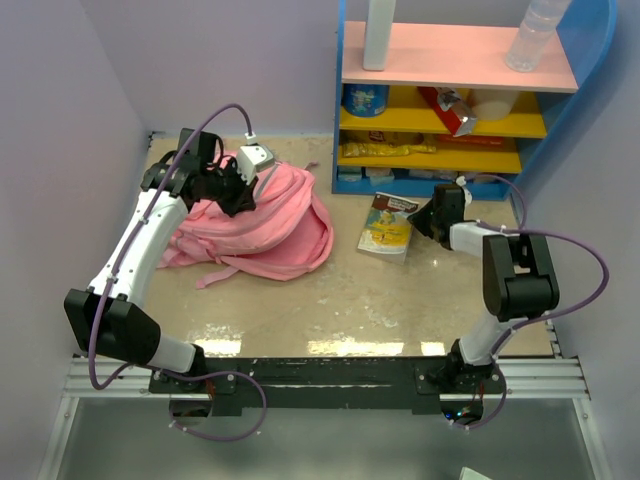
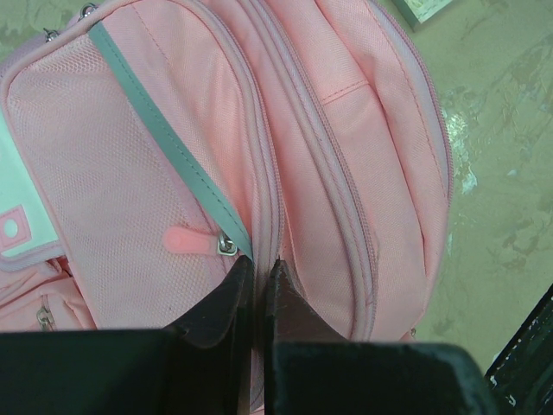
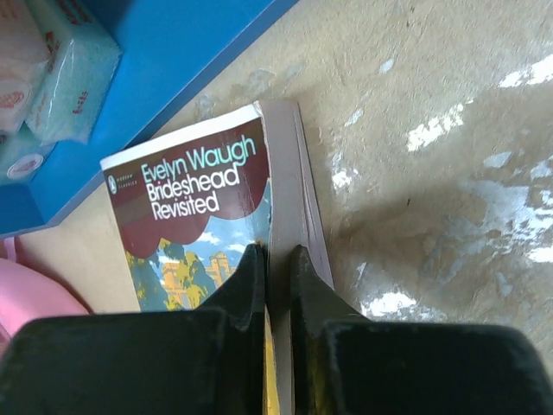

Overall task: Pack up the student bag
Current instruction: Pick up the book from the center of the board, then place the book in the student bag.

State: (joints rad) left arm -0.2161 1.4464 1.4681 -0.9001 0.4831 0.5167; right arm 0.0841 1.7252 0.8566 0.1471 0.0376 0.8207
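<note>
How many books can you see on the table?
1. The book lies on the table by the blue shelf, right of the student bag, with the right pincer closed on its edge. Others may hide inside the bag.

**Bench enclosure: room and fixtures**

Walls (image 1: 60,110): plain lavender panels closing the bench's left, far and right edges.
Bench top (image 1: 400,300): mottled beige and glossy, with white glare patches along the near edge.
Shelf unit (image 1: 341,100): blue frame, standing at the far right corner, with a pink top board (image 1: 450,55), two yellow shelves (image 1: 500,128) below it and a blue base.
Rail (image 1: 565,378): slotted aluminium, running along the near edge.
Light: even, with soft shadows.
</note>
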